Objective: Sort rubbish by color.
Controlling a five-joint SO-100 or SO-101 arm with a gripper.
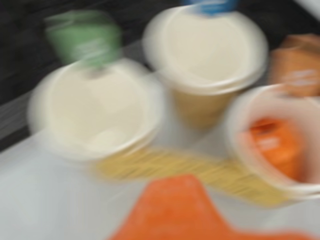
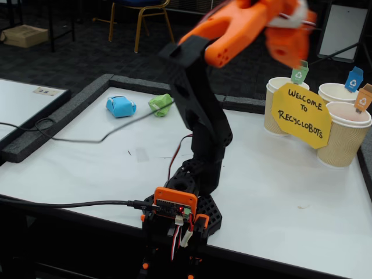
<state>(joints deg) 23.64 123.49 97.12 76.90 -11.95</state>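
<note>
The light blue paper lump [image 2: 121, 106] and the green paper lump [image 2: 161, 104] lie side by side at the far left of the white table [image 2: 261, 180] in the fixed view. My orange gripper [image 2: 289, 46] is raised high above the table, close to the paper cups, far from both lumps. It is blurred by motion, so its jaws cannot be made out. In the wrist view one orange finger [image 1: 175, 210] shows at the bottom edge, above the cups. An orange thing [image 1: 274, 147] lies inside the right cup [image 1: 240, 125]; both lumps are out of that view.
Three beige paper cups stand at the right: green tag [image 2: 299, 74], blue tag [image 2: 353, 78], orange tag [image 2: 364, 99]. The yellow sign [image 2: 302, 114] leans against them. A black cable [image 2: 75, 138] crosses the table's left part. A raised black border [image 2: 35, 136] edges the table.
</note>
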